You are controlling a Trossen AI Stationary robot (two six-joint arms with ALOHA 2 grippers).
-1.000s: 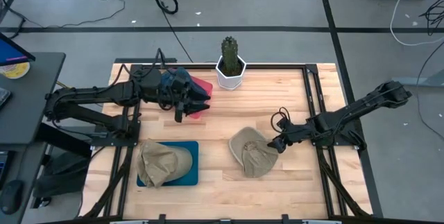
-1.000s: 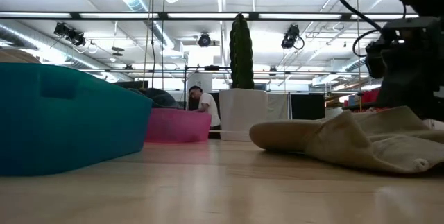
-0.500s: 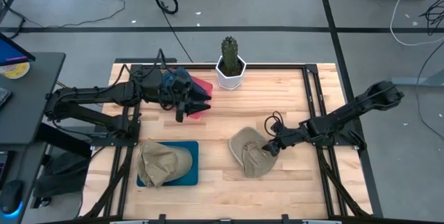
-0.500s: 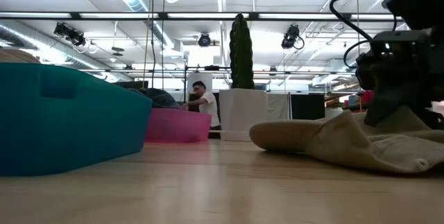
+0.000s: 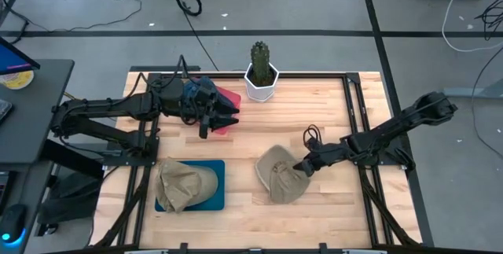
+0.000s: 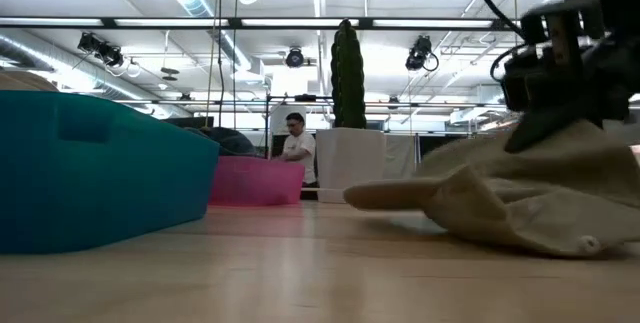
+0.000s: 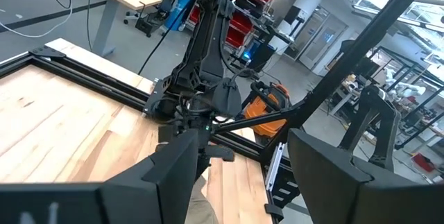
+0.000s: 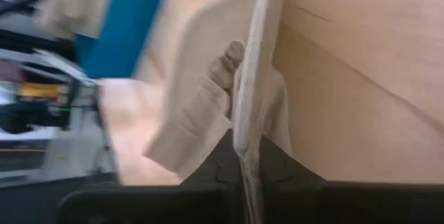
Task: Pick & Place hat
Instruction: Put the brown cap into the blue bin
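A tan hat [image 5: 277, 177] lies on the wooden table right of centre; the low view shows it as a crumpled heap [image 6: 520, 203]. My right gripper [image 5: 302, 167] is at the hat's right edge, shut on it. My left gripper [image 5: 222, 117] hovers open over a pink tray [image 5: 229, 98] at the far left, holding nothing. A second tan hat [image 5: 182, 185] rests in a blue tray [image 5: 215, 189] at the near left. My right gripper pinches a thin edge of the hat [image 8: 248, 148] between its two fingers, on the hat's right side. It comes from the table's right, slanting down. The held edge stands raised [image 6: 560, 143], while the hat's left part stays on the table [image 6: 400, 195].
A white pot with a green cactus [image 5: 261, 73] stands at the far middle edge. A black frame [image 5: 354, 120] borders the table. A person [image 6: 296, 148] shows far behind the table in the low view.
My right gripper has moved toward the table's left onto the hat and shut on its right edge. That edge has risen off the table, and the hat has bunched and shifted slightly left.
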